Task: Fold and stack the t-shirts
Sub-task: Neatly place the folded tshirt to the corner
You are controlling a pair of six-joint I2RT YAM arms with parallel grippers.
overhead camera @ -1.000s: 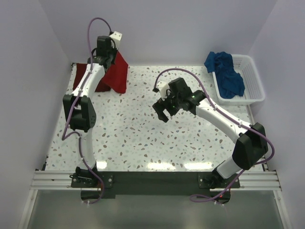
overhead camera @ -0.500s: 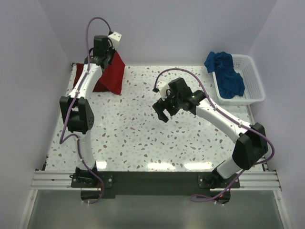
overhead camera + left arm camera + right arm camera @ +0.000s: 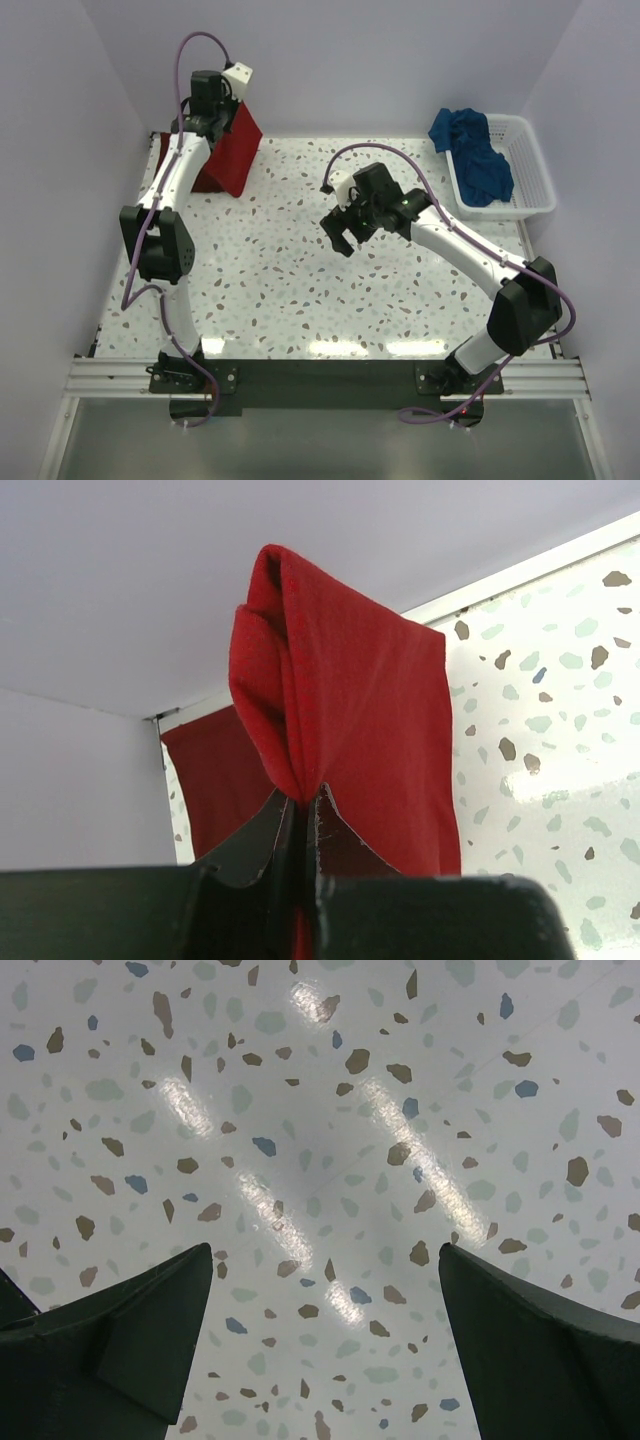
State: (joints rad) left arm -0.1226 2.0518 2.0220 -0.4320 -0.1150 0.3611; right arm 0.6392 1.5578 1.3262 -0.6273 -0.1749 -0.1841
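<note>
One red t-shirt [image 3: 370, 720] is hanging far-left, left gripper [image 3: 303, 805] clamping its top | right gripper [image 3: 325, 1252] is hovering agape, well right of it

- right gripper [image 3: 325, 1255] jaws spread wide, only tabletop between them
- dark fingers [image 3: 120, 1345] at both bottom corners
- speckled terrazzo table [image 3: 300, 1060] below, glare streaks across

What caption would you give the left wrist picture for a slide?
Left gripper shut on a bright red t-shirt, with the speckled table beyond.
</note>
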